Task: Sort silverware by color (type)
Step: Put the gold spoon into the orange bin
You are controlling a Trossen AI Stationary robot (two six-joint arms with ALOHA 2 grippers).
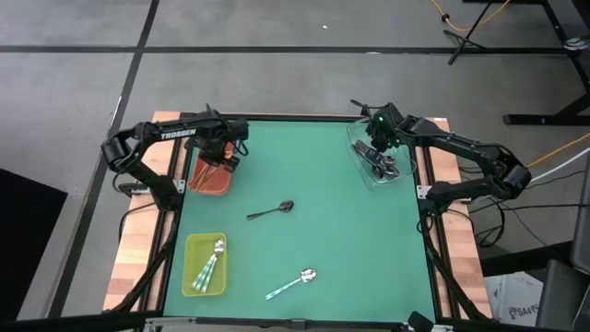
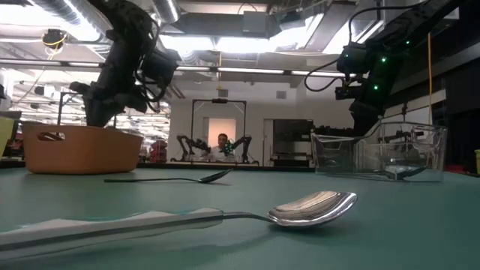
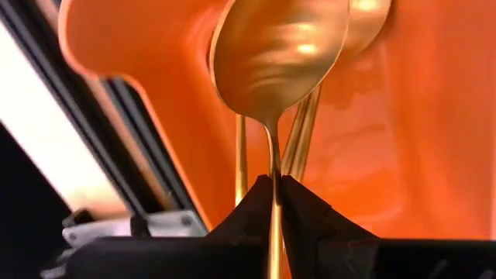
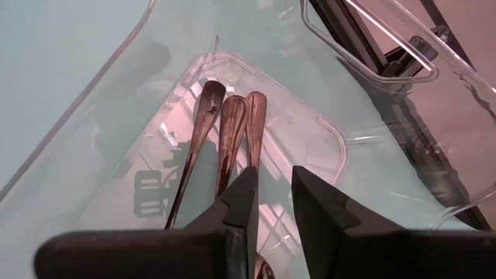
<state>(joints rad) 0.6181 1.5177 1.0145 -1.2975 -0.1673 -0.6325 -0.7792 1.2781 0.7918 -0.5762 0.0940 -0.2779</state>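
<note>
Over the red tray [image 1: 214, 183] at the far left, my left gripper [image 3: 273, 186] is shut on a gold spoon [image 3: 271, 58], whose bowl reaches past the fingertips into the tray. Other gold spoons [image 3: 306, 132] lie in the tray beneath it. My right gripper [image 4: 273, 194] stands over the clear tray [image 1: 364, 148] at the far right, its fingers a little apart with nothing between them. Three dark spoons [image 4: 221, 132] lie in that tray. A black spoon [image 1: 272, 212] and a mint-handled spoon [image 1: 293, 284] lie on the green mat. My left gripper pinches the gold spoon's thin handle [image 3: 273, 167] between its two fingers, just behind the bowl. The fingers come from above, pointing steeply down, and the handle runs along them. The bowl hangs beyond the fingertips over the red tray; whether it touches the tray I cannot tell.
A yellow-green tray [image 1: 191, 277] near the front left holds mint-handled spoons [image 1: 210, 263]. The middle of the mat between the trays is open apart from the black spoon. A person sits far off in the room behind the table.
</note>
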